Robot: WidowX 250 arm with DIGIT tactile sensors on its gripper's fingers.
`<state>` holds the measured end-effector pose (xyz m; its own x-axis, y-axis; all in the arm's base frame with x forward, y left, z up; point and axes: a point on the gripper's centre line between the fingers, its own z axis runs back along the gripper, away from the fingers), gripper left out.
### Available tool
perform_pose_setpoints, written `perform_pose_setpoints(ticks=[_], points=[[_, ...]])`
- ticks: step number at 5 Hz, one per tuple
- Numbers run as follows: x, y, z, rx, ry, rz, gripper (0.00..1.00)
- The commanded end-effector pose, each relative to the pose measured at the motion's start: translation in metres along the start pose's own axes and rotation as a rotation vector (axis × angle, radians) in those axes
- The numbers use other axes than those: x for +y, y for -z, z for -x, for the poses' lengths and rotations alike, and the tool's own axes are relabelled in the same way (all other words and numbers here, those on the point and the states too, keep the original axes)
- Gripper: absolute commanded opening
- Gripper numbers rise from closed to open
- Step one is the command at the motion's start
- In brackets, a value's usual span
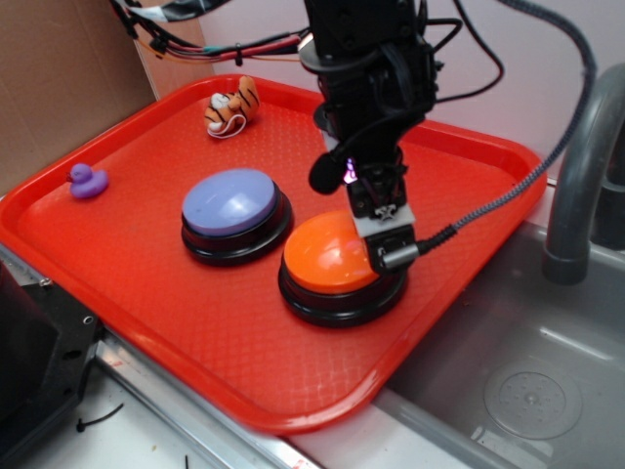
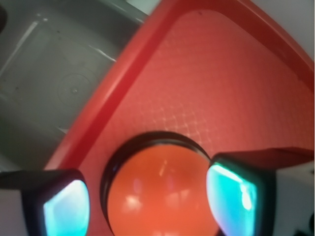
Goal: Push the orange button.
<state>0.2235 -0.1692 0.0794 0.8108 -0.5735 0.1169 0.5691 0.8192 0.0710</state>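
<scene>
The orange button (image 1: 327, 256), a glossy orange dome on a black round base, sits on the red tray (image 1: 146, 293) toward its front right. My gripper (image 1: 383, 244) is low over the right side of the dome. In the wrist view the orange button (image 2: 162, 182) fills the space between my two fingers (image 2: 64, 209), which stand wide apart on either side of it. The gripper (image 2: 149, 202) is open and holds nothing. Whether the fingers touch the dome I cannot tell.
A lavender-blue button (image 1: 229, 202) stands just left of the orange one. A purple duck (image 1: 87, 181) and a striped tiger toy (image 1: 232, 106) lie farther back on the tray. A grey sink (image 1: 527, 391) and faucet (image 1: 576, 186) are to the right.
</scene>
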Motion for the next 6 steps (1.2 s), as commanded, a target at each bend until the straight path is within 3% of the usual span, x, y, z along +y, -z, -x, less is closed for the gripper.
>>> perform_pose_setpoints(ticks=[1,3,6], points=[[0.003,0.010,0.016,0.015,0.008,0.034,1.00],[0.007,0.028,0.020,0.062,0.003,0.082,1.00],[0.020,-0.038,-0.004,0.056,-0.026,0.044,1.00]])
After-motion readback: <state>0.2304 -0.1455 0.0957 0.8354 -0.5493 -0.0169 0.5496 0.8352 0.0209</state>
